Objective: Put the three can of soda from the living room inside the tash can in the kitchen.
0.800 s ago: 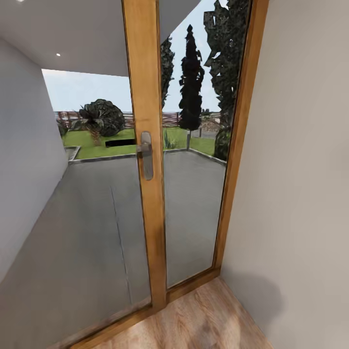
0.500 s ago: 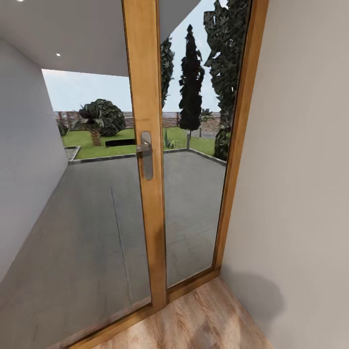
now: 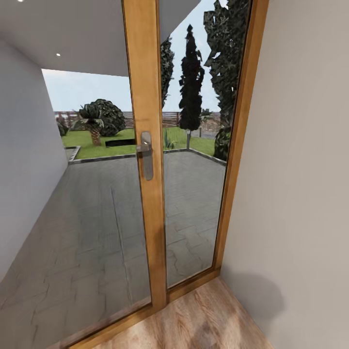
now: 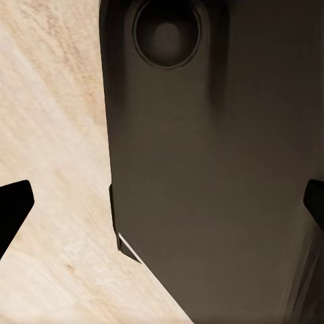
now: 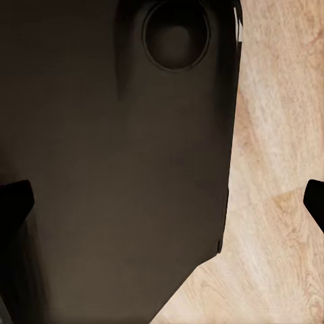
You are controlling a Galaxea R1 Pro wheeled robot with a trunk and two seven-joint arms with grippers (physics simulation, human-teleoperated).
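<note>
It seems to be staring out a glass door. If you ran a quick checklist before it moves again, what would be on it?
1. Way ahead open: not ok; a wooden-framed glass door with a metal handle stands close in front.
2. Room to its right: not ok; a plain wall is near.
3. Soda cans in sight: not ok.
4. Left hand free: ok, fingertips apart, nothing between.
5. Right hand free: ok, likewise.
6. Floor: ok, bare wood floor.
</note>
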